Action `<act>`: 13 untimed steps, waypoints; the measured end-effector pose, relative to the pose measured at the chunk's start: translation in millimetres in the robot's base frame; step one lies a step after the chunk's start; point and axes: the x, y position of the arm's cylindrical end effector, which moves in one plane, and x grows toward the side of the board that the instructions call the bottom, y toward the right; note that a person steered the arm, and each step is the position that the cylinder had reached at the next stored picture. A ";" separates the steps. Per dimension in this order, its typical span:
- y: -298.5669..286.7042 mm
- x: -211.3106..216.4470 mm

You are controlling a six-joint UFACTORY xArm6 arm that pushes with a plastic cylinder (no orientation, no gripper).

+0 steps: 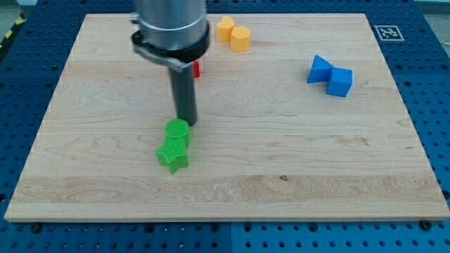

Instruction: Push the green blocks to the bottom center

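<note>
Two green blocks sit touching at the board's lower left of centre: a green cylinder (pixel 177 131) above a green star-shaped block (pixel 172 155). My tip (pixel 186 122) is at the cylinder's upper right edge, touching or nearly touching it. The dark rod rises from there to the arm's grey body at the view's top.
The wooden board (pixel 281 183) fills most of the view. Two yellow blocks (pixel 233 33) lie together at the top centre. A red block (pixel 196 69) is mostly hidden behind the arm. A blue block (pixel 320 69) and a blue cube (pixel 340 81) touch at the upper right.
</note>
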 end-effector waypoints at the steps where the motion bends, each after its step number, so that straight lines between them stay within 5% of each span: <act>1: -41.5 8.7; 2: -79.0 28.3; 5: -70.2 86.1; 13: -5.2 58.9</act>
